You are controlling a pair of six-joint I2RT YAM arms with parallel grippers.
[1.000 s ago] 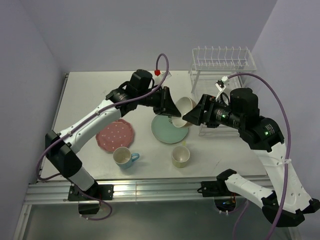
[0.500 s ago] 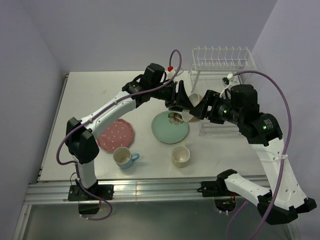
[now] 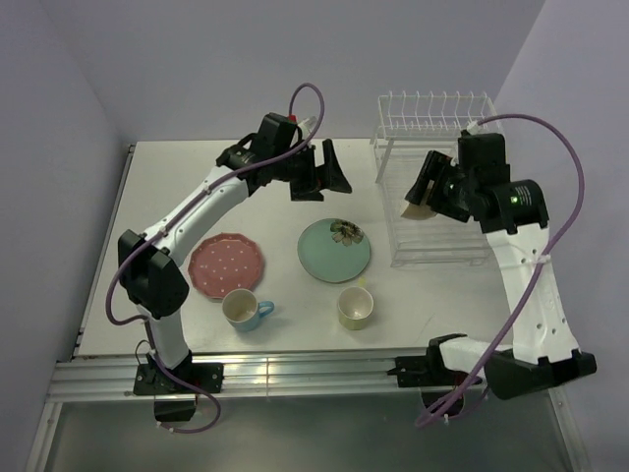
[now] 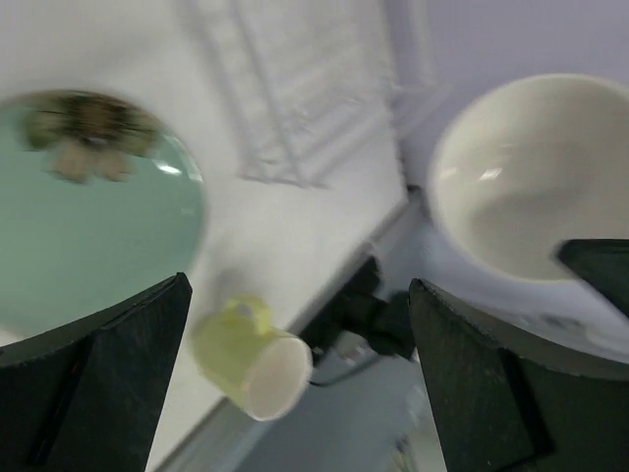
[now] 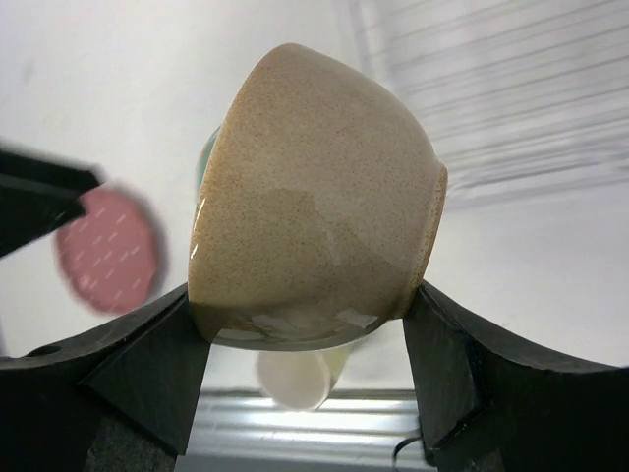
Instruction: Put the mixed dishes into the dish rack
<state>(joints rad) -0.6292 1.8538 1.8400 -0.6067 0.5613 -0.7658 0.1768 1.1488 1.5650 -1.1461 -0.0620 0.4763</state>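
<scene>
The cream bowl [image 5: 314,197] sits tilted between the fingers of my right gripper [image 5: 305,295], which is shut on it. In the top view that gripper [image 3: 421,197] holds the bowl [image 3: 417,208] above the lower basket of the white wire dish rack [image 3: 437,258]. My left gripper [image 3: 329,177] hangs open and empty over the table, left of the rack. The mint-green flowered plate [image 3: 334,250], pink dotted plate [image 3: 226,265], blue mug [image 3: 243,309] and yellow-green mug [image 3: 355,307] all rest on the table. The left wrist view shows the bowl [image 4: 531,177] beyond my open left gripper [image 4: 297,285].
The rack's raised slotted plate holder [image 3: 437,113] stands at the back right against the wall. The table's metal front rail [image 3: 295,369] runs along the near edge. Purple cables loop above both arms.
My left gripper opened, let go of the bowl and drew back to the left. My right gripper carried the bowl to the right, from over the mint plate to above the rack.
</scene>
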